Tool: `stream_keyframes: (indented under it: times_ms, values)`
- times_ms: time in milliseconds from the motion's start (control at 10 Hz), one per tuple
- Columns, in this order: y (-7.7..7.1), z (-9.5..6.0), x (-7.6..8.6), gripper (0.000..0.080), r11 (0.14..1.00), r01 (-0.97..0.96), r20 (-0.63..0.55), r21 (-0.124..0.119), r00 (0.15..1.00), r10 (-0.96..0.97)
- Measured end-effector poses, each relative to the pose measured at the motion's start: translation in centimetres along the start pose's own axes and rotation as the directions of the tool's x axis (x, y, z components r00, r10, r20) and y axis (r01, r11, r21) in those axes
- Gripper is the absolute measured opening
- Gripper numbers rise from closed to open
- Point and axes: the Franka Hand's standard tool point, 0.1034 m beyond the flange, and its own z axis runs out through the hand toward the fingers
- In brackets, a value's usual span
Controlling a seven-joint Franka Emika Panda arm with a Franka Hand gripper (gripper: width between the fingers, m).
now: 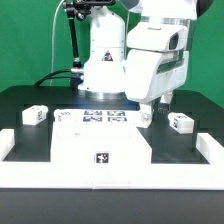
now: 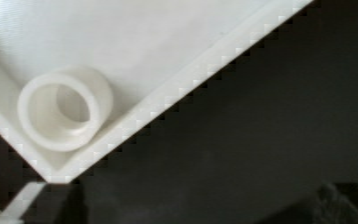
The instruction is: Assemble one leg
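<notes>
Small white stubby plastic leg with black-and-white tags lies on black table, exterior view's right, near my gripper. My fingers spread apart, empty, over corner of large flat white panel with round socket.

A plain green backdrop wall closes off the space behind the scene, smooth and evenly coloured. In front of it, left of centre in the exterior view, stands a thin black upright pole. Below lies a flat matt black counter, edged at its front and sides by a low white raised border. Under the front edge runs a dark band. The light is bright and even, shadows are soft, and white surfaces look nearly washed out.
</notes>
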Motion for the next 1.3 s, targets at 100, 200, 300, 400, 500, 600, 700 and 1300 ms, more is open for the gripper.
stream_keyframes:
  times_ms: [100,200,300,400,500,600,700,1300]
  values:
    - [0.0,0.0,0.0,0.065,1.0,0.0,0.0,0.0,1.0,0.0]
    - [0.0,0.0,0.0,0.065,1.0,0.0,0.0,0.0,1.0,0.0]
    - [0.0,0.0,0.0,0.065,1.0,0.0,0.0,0.0,1.0,0.0]
    - [0.0,0.0,0.0,0.065,1.0,-0.001,0.0,0.001,1.0,0.001]
    - [0.0,0.0,0.0,0.065,1.0,-0.001,0.0,0.001,1.0,0.001]
    - [0.0,0.0,0.0,0.065,1.0,-0.001,0.0,0.001,1.0,0.001]
    - [-0.1,0.1,-0.1,0.065,1.0,0.002,0.0,0.001,1.0,-0.002]
    - [-0.3,1.5,-4.2,0.065,0.887,0.462,0.025,-0.002,0.887,-0.462]
